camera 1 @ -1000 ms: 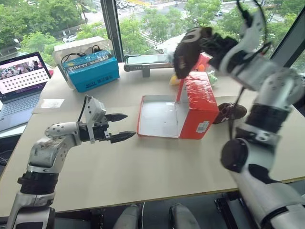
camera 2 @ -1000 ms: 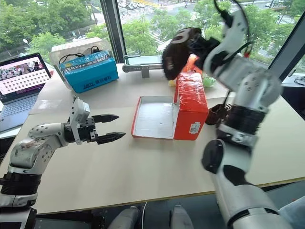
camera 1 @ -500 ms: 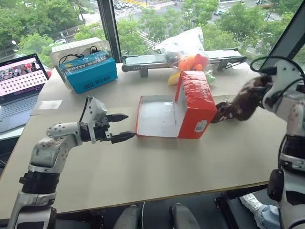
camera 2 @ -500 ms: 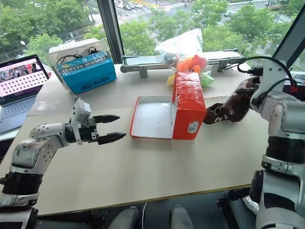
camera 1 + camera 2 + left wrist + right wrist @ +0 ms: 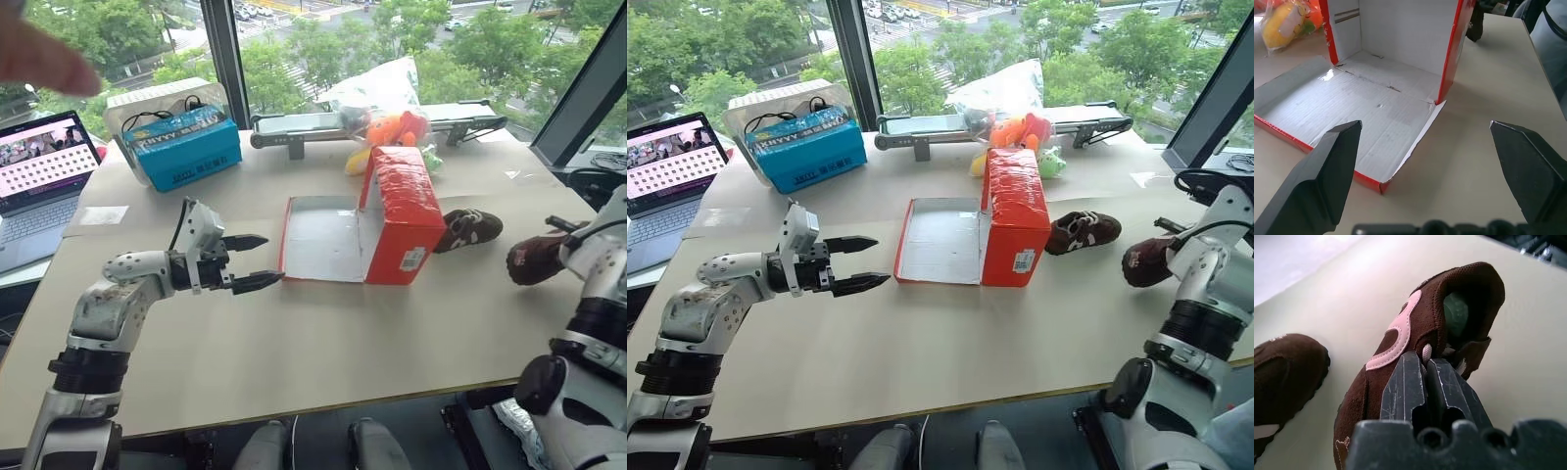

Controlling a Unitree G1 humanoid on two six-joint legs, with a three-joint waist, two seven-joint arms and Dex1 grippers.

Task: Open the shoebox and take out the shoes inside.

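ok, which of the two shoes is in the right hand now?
The shoe near the table's right edge: the right hand is shut on its collar. The other shoe lies free on the table beside the shoebox.

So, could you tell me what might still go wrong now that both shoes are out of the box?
The right gripper pinches only the collar edge of the second shoe, so it may twist or slip before release. That shoe sits close to the table's right edge and could tumble off. The shoebox stands on its side with the lid flat in front of the open left gripper; a nudge could shift it toward the first shoe.
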